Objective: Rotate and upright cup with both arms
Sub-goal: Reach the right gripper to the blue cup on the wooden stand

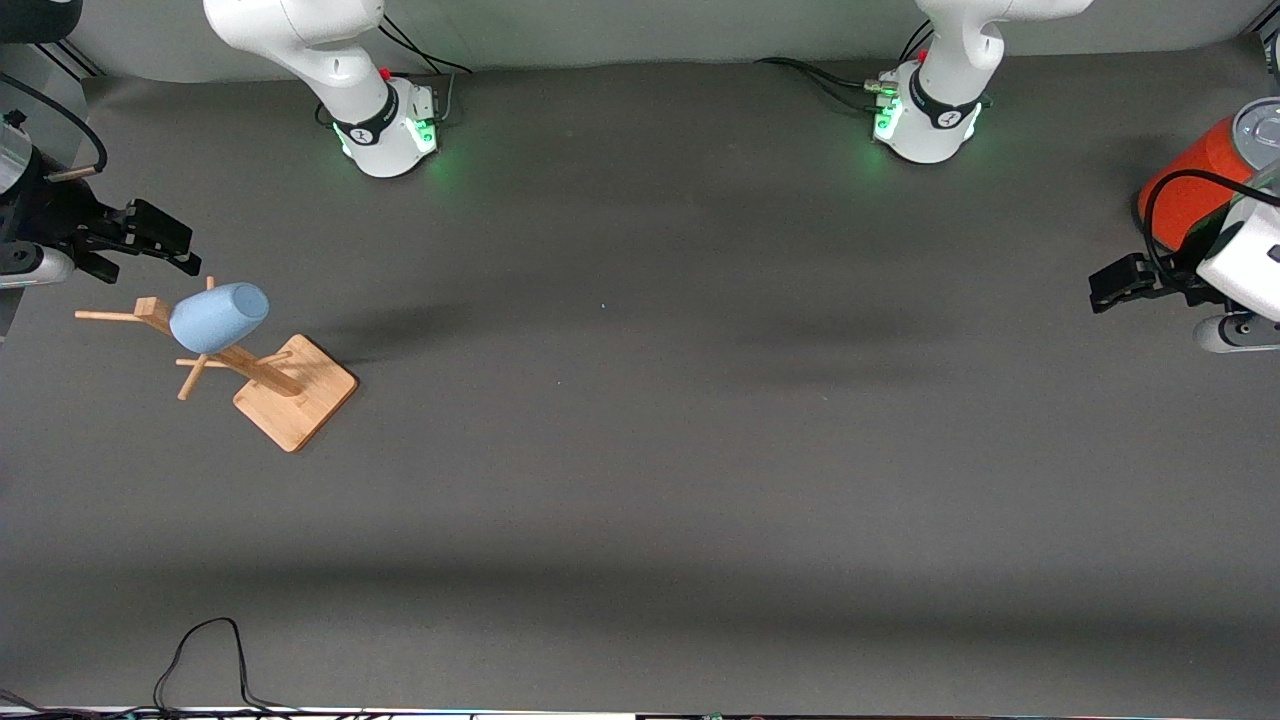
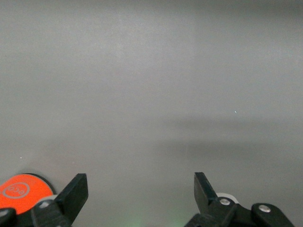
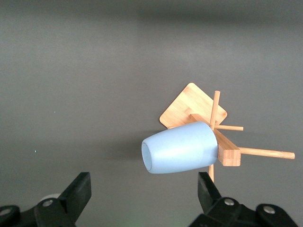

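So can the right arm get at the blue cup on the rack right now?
Probably yes. The right gripper, jaws open, hangs beside the cup on the wooden rack, nothing between them.

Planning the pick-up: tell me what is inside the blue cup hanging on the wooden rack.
The cup hangs sideways over a peg of the wooden rack. Only its closed rounded base and side show. The peg inside and the cup's mouth are covered, so its interior cannot be seen.

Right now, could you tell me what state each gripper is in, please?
Left gripper: open, holding nothing, beside the orange can.
Right gripper: open, holding nothing, near the cup hung on the peg rack.
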Tool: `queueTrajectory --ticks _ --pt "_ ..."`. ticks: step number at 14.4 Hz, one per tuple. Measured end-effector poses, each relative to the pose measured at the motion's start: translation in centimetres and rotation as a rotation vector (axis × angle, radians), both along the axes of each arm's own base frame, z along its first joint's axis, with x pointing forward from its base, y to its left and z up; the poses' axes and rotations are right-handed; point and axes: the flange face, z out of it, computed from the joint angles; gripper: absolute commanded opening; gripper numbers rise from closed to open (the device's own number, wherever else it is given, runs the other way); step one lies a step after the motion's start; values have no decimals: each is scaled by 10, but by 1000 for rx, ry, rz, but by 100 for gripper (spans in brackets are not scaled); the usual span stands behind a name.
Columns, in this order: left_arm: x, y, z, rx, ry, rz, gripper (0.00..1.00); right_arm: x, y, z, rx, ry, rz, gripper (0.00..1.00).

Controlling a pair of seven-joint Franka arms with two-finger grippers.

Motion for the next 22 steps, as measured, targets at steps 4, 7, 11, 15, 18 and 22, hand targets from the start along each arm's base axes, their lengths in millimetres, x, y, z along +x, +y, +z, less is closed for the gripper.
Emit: queueTrajectory --ticks 4,7,11,15,18,22 --pt "0 0 0 0 0 0 100 3 -2 -1 -1 0 -3 100" --pt "0 0 0 0 0 0 100 3 -11 3 1 4 -31 100" --pt "0 -1 -1 1 1 -1 100 -4 -59 -9 111 106 -448 100" --pt "0 -1 -1 1 2 -2 100 1 -89 -32 238 253 -960 100" --pt "0 -1 -2 1 3 -2 100 16 -79 -54 266 370 -1237 100" --pt "0 -1 -2 1 4 -2 100 30 -94 -107 207 498 -1393 100"
